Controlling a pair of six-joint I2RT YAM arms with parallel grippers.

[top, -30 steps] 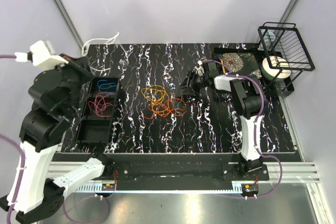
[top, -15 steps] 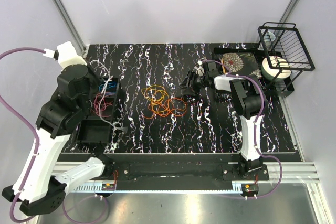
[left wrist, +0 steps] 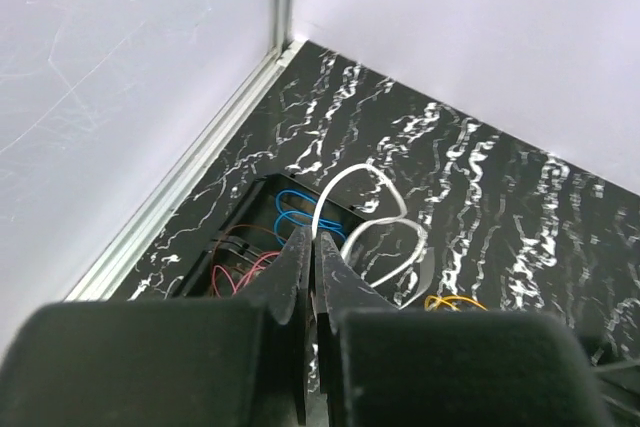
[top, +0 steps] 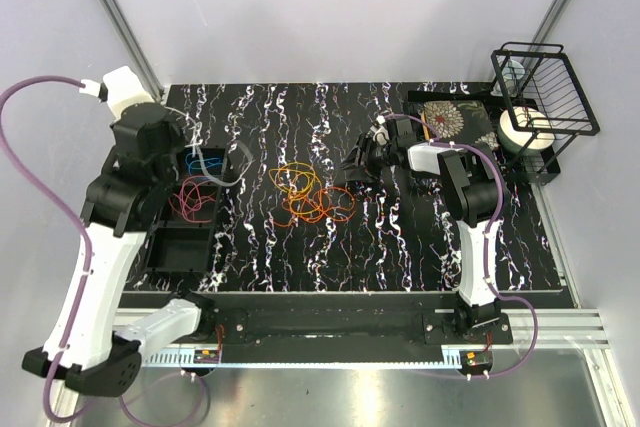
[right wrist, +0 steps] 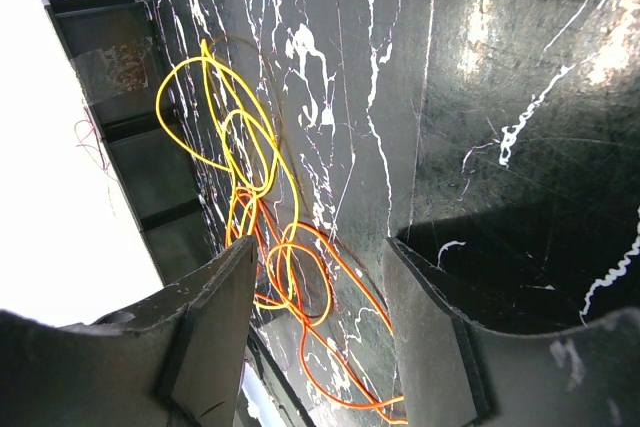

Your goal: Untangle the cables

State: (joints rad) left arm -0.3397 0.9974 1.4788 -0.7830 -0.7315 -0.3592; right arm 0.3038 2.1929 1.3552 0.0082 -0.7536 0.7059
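Pulling back since before, left end effector pinched on white cable; right end effector wide, unmoved.

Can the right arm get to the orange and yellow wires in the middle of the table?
Probably yes. The right gripper is open and sits right beside the orange and yellow wires, with nothing standing between them.

A robotics lab test cell: plain pale panel walls framed by bare aluminium posts box in a black marbled table. Two arms, left and right, are bolted to a metal rail at its near edge, trailing purple hoses. On the table lie loose coloured cables, a divided black tray and a wire rack
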